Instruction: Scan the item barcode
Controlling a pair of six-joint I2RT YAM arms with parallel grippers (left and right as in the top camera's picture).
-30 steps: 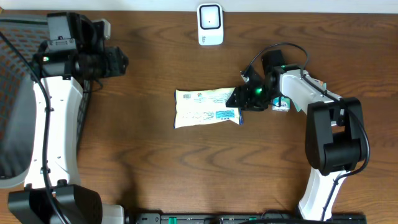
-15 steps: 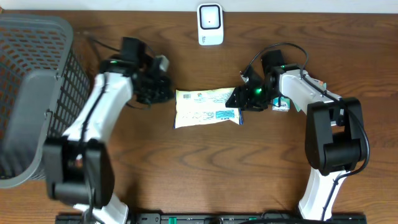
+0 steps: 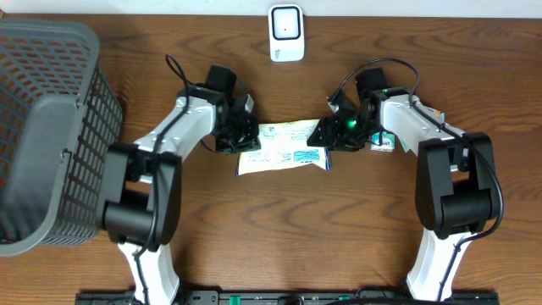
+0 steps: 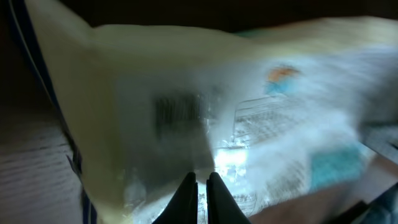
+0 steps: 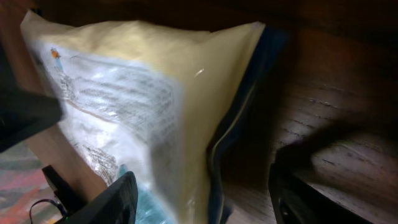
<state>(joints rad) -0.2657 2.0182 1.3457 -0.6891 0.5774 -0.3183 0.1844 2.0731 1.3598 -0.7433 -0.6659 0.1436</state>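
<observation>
Surface (image 3: 271, 237): brown wood; seen whole only from overhead. The wrist views show just parts of it beside the packet, the right one a broad stretch.

Basket (image 3: 85, 127): grey mesh, at the left edge of the surface, in the overhead view alone. The packet lies outside it, well apart.

Packet (image 3: 284, 148): pale yellow and white with teal patches, flat on the mid surface, long side running left to right, between the two pincers. The overhead view gives its place. The left wrist view shows its face (image 4: 186, 93) close up, with a dark printed block (image 4: 177, 112) too blurred to read. The right wrist view shows its right end (image 5: 124, 93) with fine print and a dark side seam.

Left pincer (image 3: 237, 135): at the packet's left end. From its own wrist view (image 4: 200, 183) the fingers stand closed together, tips against the packet's face. Whether any film is pinched cannot be told.

Right pincer (image 3: 334, 134): over the packet's right end. Its own view (image 5: 202, 196) shows the fingers (image 5: 115, 199) spread wide, the packet's end between them and ungripped.

Scanner (image 3: 286, 34): white, at the far edge of the surface, beyond the packet; overhead view only.

Box (image 3: 383, 144): small, white and teal, beside the right arm; overhead view only.
</observation>
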